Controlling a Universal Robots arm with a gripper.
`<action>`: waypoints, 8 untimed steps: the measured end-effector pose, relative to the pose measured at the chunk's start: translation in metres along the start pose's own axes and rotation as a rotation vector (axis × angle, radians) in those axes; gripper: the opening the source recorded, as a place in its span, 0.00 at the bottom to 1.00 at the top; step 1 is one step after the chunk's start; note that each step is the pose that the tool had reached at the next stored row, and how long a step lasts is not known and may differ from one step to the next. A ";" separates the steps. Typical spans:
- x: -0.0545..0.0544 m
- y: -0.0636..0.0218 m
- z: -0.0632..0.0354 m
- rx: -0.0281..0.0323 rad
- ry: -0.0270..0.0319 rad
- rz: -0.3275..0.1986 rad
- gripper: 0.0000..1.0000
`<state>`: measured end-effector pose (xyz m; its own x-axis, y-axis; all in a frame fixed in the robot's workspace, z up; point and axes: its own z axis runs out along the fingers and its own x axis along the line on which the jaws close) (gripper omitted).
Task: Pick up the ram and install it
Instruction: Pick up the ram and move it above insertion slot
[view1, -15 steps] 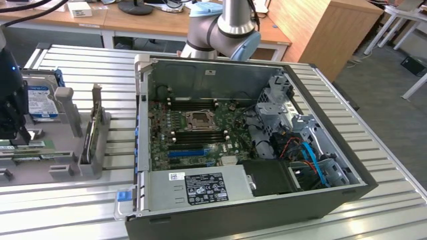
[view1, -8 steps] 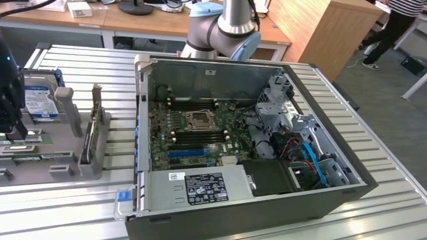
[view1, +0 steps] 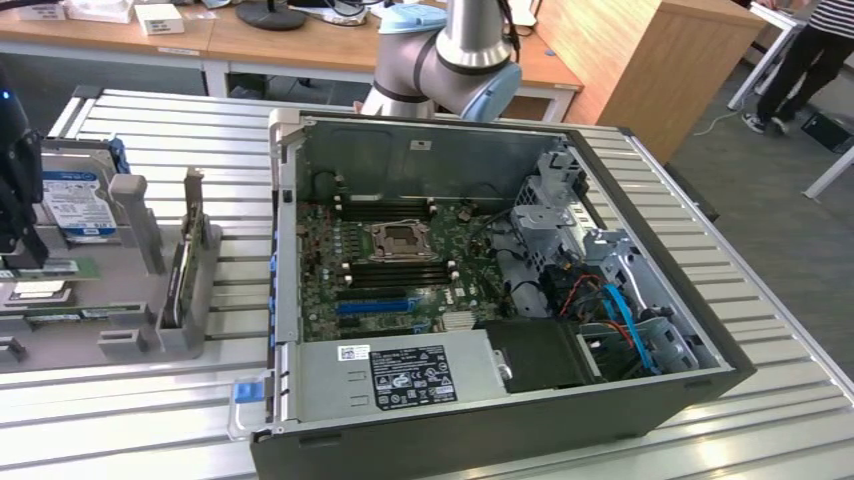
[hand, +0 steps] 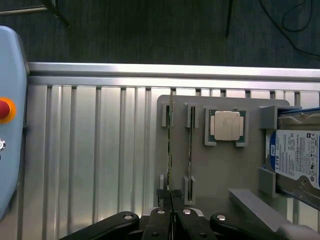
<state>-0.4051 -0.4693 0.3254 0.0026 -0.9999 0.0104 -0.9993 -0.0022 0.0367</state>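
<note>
I am hovering my black gripper (hand: 170, 194), jaws pinched shut, over a grey tray (hand: 220, 170) at the exterior view's left. The thin green ram stick (hand: 171, 145) is held edgewise above it at my fingertips. A square silver processor (hand: 226, 125) is lying beyond.

Even, flat light falls on a ribbed aluminium table (view1: 134, 440) in the near ground. At the far side stand light wooden desks (view1: 267, 45) and, toward the exterior view's right, a wooden cabinet (view1: 627, 60). Grey floor (view1: 761, 190) runs past it to a person's dark-trousered legs (view1: 807, 60). Black cables (hand: 228, 17) trail over dark carpet (hand: 150, 30) beyond the table's edge.
</note>
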 end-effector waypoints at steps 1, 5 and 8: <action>0.000 0.0001 -0.0020 0.0001 -0.0001 0.000 0.11; 0.000 0.0004 -0.0105 0.0001 -0.0001 0.000 0.11; 0.000 0.0006 -0.0170 0.0001 -0.0001 0.000 0.11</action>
<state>-0.4051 -0.4693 0.3424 0.0025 -0.9999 0.0104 -0.9993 -0.0022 0.0366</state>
